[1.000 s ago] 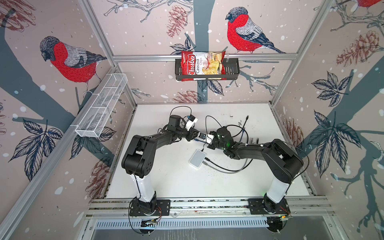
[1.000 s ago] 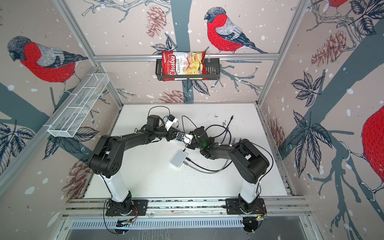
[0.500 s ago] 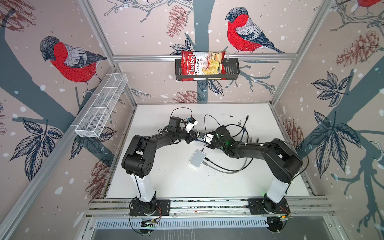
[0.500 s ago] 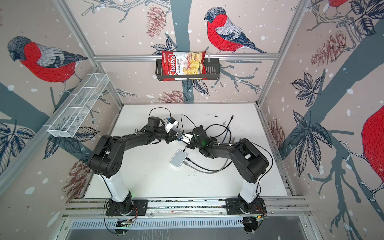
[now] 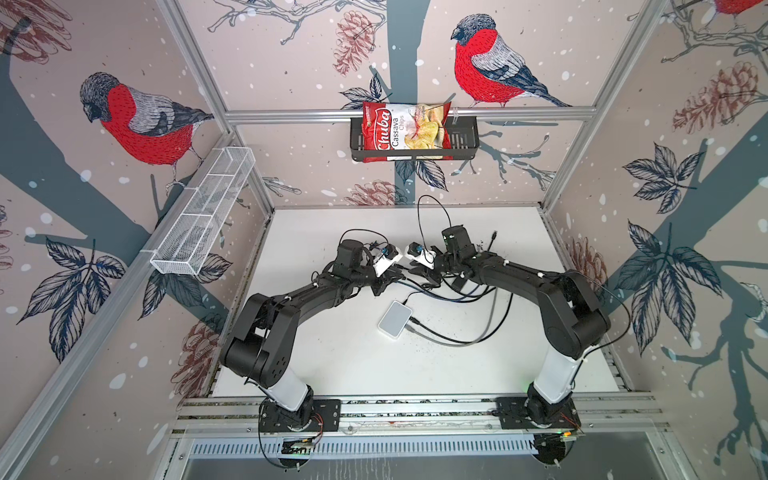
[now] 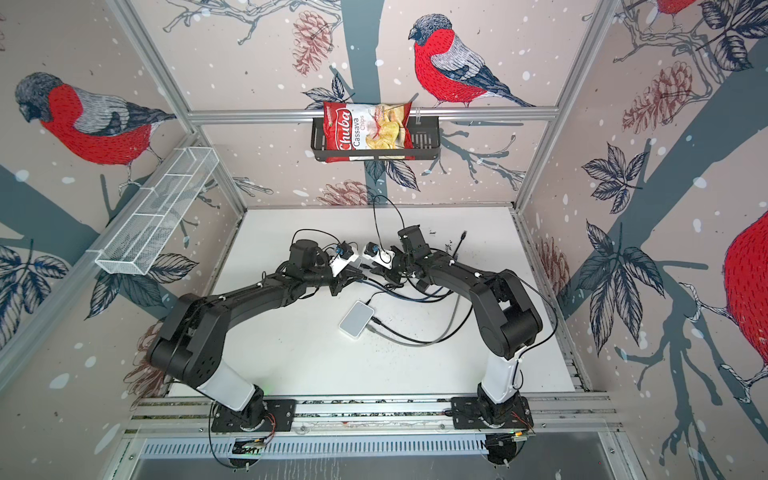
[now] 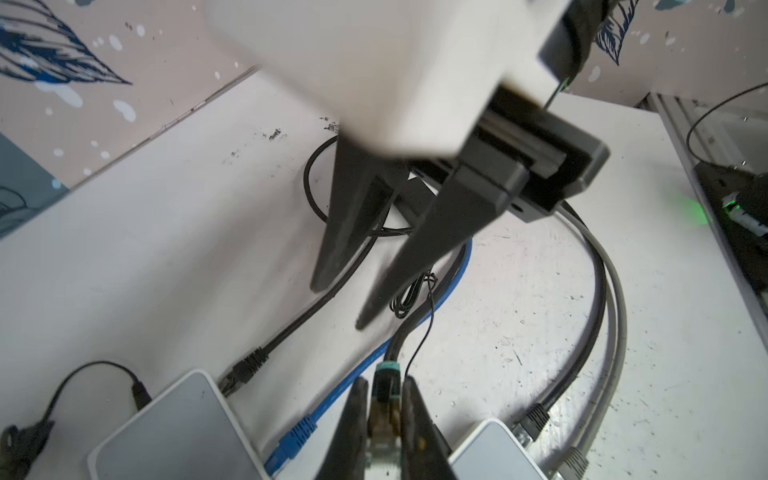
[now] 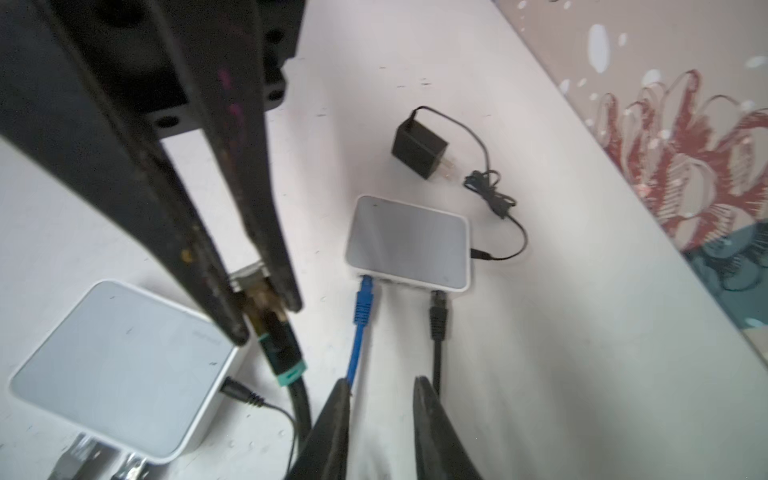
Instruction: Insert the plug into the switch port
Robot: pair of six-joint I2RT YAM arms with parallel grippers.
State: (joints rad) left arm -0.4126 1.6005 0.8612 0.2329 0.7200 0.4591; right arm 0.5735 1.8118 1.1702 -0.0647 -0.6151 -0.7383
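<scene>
1. Since the frame a second ago, my right gripper (image 8: 381,381) has parted its fingers and drawn back from the meeting point at mid-table. In both top views the two wrists now stand a little apart.
2. Right gripper: fingers apart, nothing between them.
3. Left gripper (image 7: 384,380): clamped as before on the plug (image 7: 385,399), on the body between the metal end and the teal collar (image 7: 386,370).
4. Plug location: between the switch with the blue cable (image 8: 407,241) and the other switch (image 8: 120,374), just beside a corner of the latter. It is in no port. I cannot tell whether it touches that switch.
5. Meaning: the handover is not complete, so my right gripper must still take the plug.
6. The metal end lies toward my left palm, and the cable (image 7: 392,347) trails past my fingertips. I judge that the plug needs turning before its metal end can face a port.
7. I cannot tell which port is free.
</scene>
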